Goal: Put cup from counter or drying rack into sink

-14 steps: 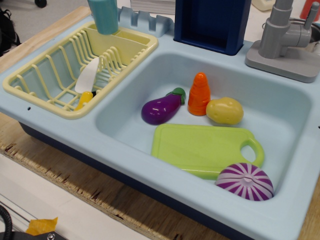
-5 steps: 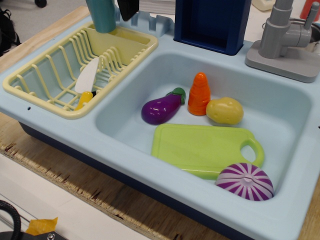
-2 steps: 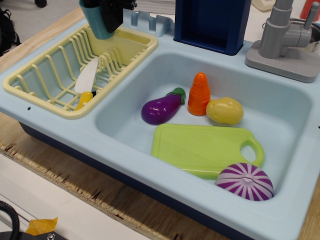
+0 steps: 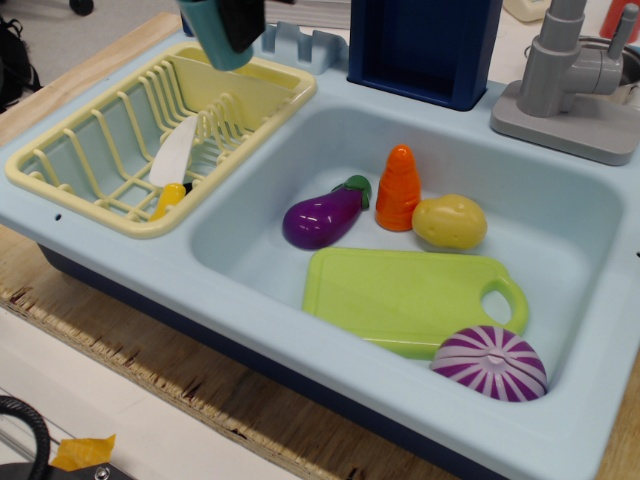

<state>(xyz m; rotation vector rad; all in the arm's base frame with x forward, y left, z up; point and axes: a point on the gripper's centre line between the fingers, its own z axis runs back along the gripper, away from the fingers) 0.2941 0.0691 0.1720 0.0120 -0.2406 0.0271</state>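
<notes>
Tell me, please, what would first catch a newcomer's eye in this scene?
Probably the bright toy food in the sink: a purple eggplant, an orange carrot and a yellow potato behind a lime cutting board, with a striped purple onion at its near right corner. Next, the teal cup, held by the dark gripper above the yellow drying rack at top left.

sink [image 4: 590,215] right rear bare, eggplant [image 4: 322,218] left
</notes>
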